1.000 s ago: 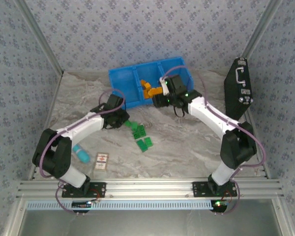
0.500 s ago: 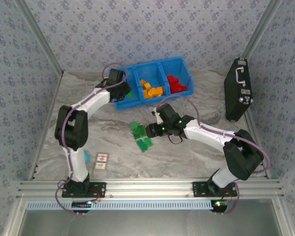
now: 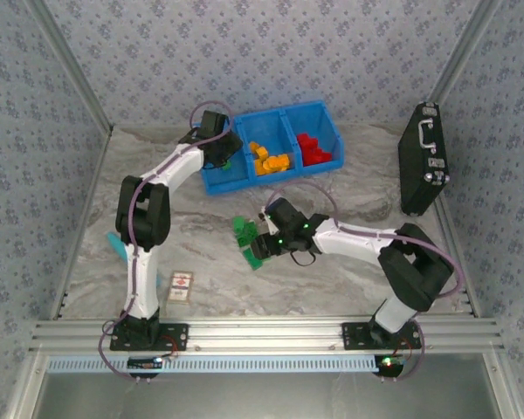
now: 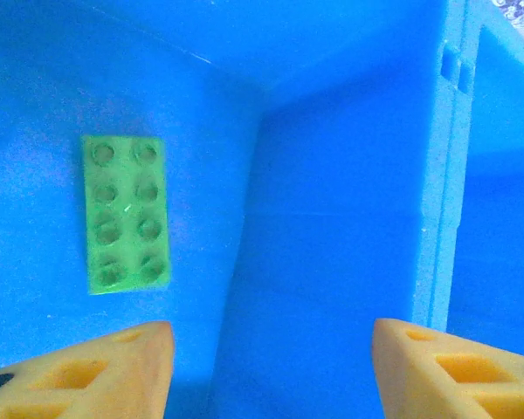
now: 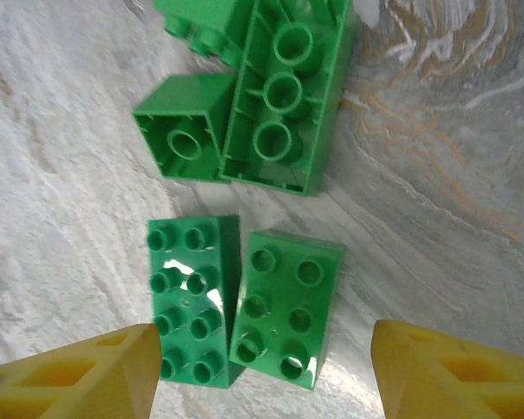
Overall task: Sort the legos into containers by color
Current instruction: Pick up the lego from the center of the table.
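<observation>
A group of green legos lay loose on the tabletop, close to its middle and on the near side of the blue bin. In the right wrist view, two studs-up bricks of this group lay side by side and touching. Just beyond them lay two upside-down bricks, also one against the other, with their hollow undersides showing. The right tool hung low over the group with its two yellow fingers wide apart and nothing between them, and it touched no brick. The bin stood at the far side of the tabletop. On the floor of its left compartment lay a single green lego, flat and with its studs up. The left tool hovered over this same compartment with its fingers also apart and empty, and the single brick lay a little ahead of one finger without touching it. The middle compartment held the orange-yellow legos and the right compartment held the red legos. A black case with a metal handle leaned at the right wall, well apart from the bin. A small printed card lay at the near left, just beside the left arm.
</observation>
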